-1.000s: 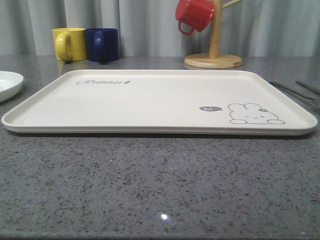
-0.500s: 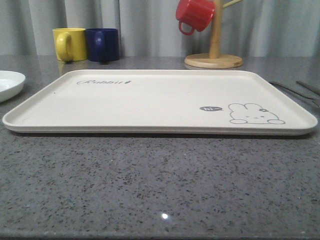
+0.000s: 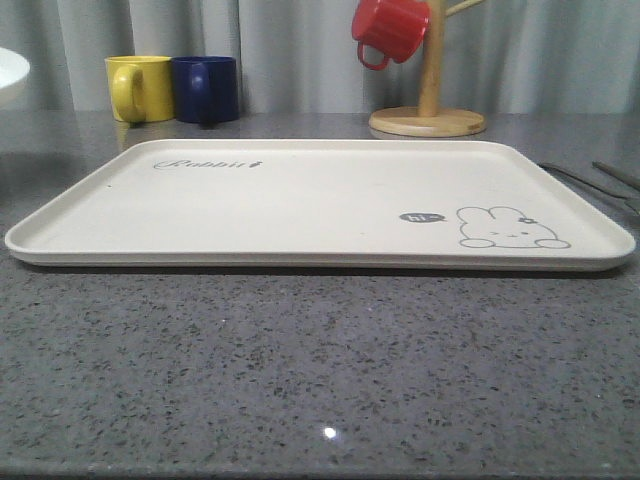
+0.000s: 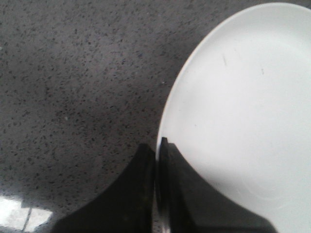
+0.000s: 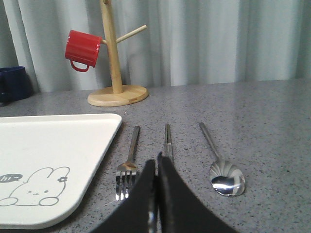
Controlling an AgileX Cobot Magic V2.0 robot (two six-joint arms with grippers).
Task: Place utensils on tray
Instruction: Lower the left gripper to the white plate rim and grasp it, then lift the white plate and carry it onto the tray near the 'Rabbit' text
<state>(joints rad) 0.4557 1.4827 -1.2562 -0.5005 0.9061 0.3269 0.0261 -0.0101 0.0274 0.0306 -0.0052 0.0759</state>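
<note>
Clearing step, judged: left tool clamped on round white plate's rim; right tool closed, empty, over flat silver knife beside cream rabbit tray; next, carry plate right toward tray.

I see the white plate at the left edge of the table now higher than a second ago, lifted off the grey surface and sitting up against the curtain in the front view. In the left wrist view my left gripper pinches its rim, fingers pressed together on it.
</note>
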